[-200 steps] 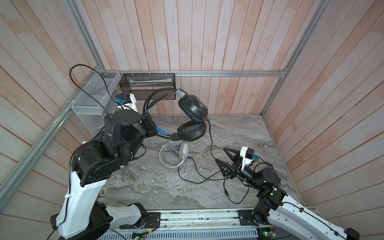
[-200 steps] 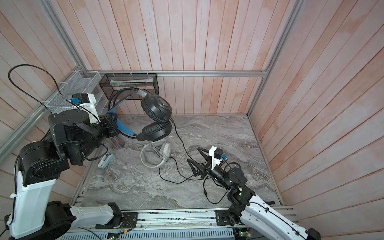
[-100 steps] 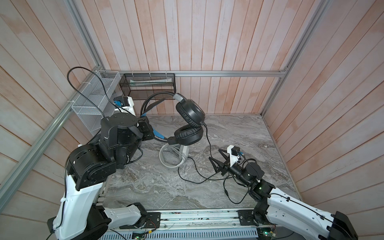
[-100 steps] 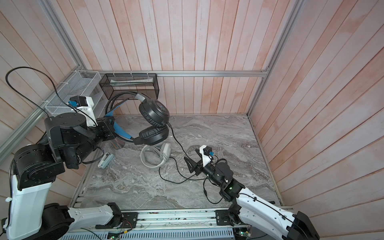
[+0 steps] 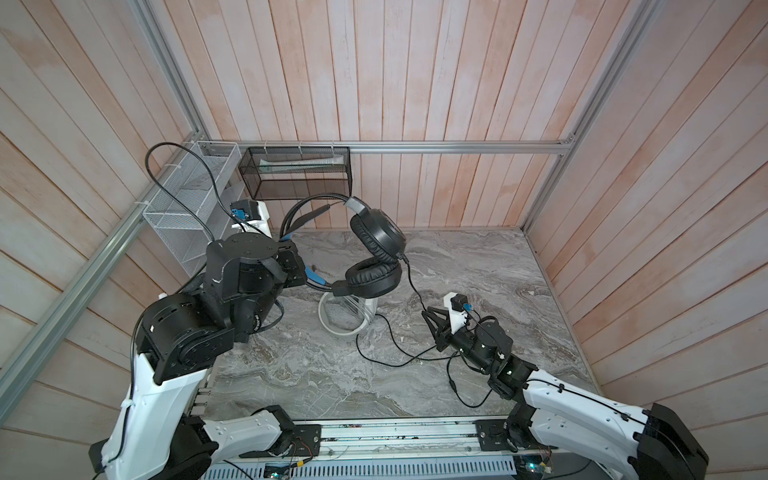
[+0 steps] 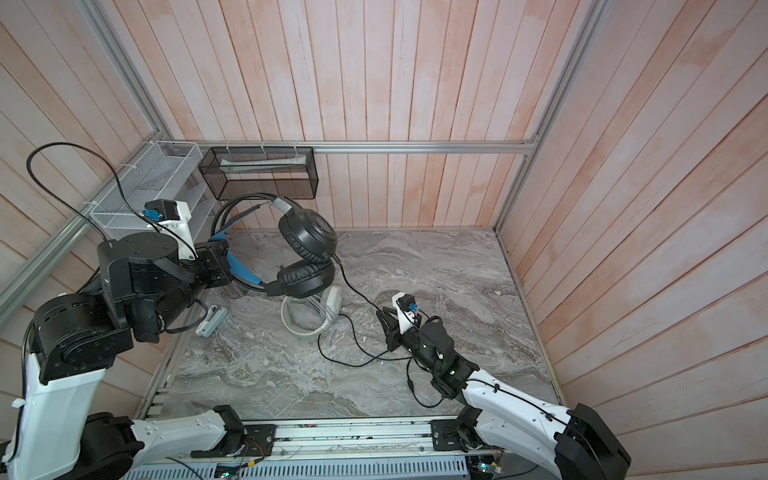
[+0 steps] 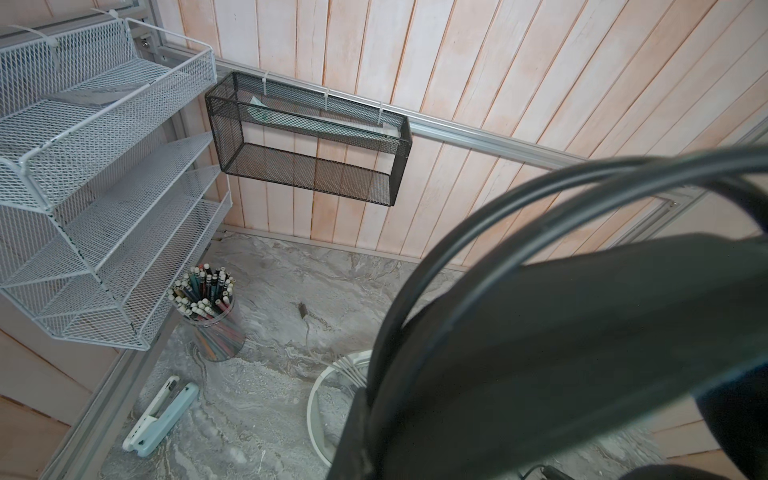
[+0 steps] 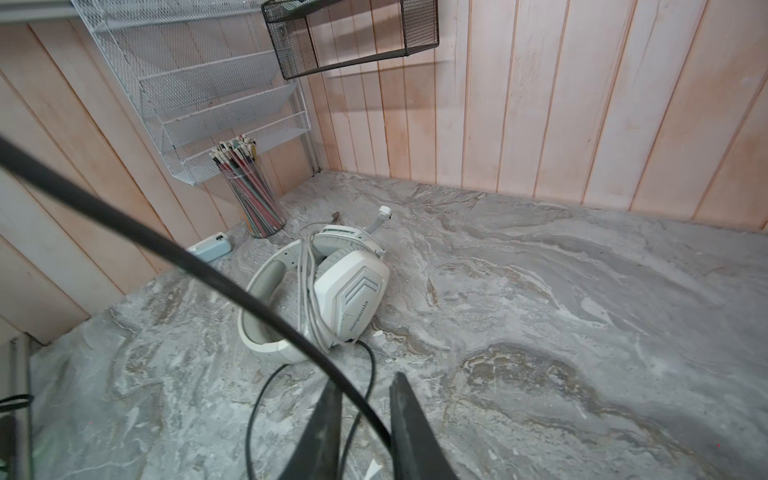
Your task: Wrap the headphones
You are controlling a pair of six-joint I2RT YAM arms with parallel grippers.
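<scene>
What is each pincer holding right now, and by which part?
The left pincer holds the black headset aloft by its blue-lined headband. The right pincer has its fingers astride the black cable; whether they grip it cannot be told.

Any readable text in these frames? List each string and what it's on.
"sunpanda": printed along the outer earcup of the white headset; the letters are small, so this is a best reading.
Small white print on the left arm's black joint housing: too small to read.
Pencils: any print is too small to read.
Black headset: no legible marking.
</scene>
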